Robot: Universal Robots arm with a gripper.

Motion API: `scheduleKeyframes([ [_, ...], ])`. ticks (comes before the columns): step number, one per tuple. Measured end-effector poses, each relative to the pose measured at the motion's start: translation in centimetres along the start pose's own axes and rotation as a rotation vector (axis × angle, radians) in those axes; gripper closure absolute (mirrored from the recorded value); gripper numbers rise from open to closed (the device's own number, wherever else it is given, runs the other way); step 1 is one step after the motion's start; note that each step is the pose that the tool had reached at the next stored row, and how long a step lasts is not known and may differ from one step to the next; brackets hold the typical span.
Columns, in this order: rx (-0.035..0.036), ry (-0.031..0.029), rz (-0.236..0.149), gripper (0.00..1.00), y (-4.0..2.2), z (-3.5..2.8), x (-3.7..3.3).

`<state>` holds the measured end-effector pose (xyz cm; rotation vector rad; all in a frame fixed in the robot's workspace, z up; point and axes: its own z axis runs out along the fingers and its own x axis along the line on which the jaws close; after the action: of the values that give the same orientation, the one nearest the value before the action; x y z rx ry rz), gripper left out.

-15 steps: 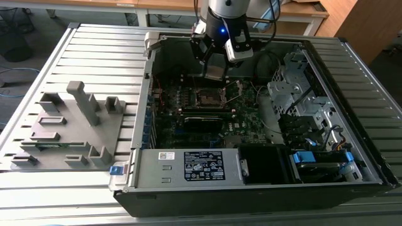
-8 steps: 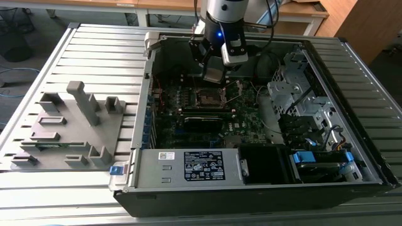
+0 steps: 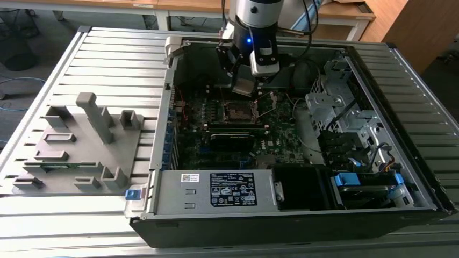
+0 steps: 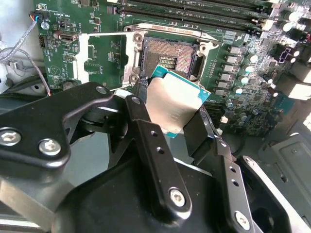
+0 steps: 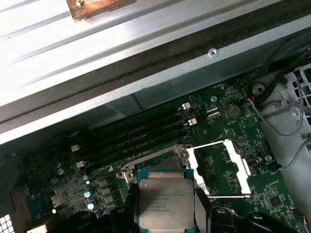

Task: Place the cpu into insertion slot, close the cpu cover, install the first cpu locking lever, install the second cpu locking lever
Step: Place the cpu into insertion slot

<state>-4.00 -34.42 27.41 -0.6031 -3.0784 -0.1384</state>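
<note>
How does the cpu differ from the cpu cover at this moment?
The cpu is a solid plate; the cpu cover is a frame with a window. The cpu is held in the gripper above the insertion slot; the cpu cover is swung open beside it. Both are square and silvery.

Dull grey metal cpu (image 5: 165,204), bright bare-metal cpu cover (image 5: 199,172), matt black pincer (image 4: 172,109).

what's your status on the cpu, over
Hand shut on the cpu, held tilted above the insertion slot, not seated. Slot bare, cpu cover lying open beside it. Nothing in the way.
</note>
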Motion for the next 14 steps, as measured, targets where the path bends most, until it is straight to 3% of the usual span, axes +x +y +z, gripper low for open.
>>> scheduleKeyframes([
  [9,-0.0007,-0.001,0.011,0.46,0.0,0.09,0.0],
  [14,-0.0017,-0.0076,0.088,0.46,-0.03,0.39,-0.01],
])
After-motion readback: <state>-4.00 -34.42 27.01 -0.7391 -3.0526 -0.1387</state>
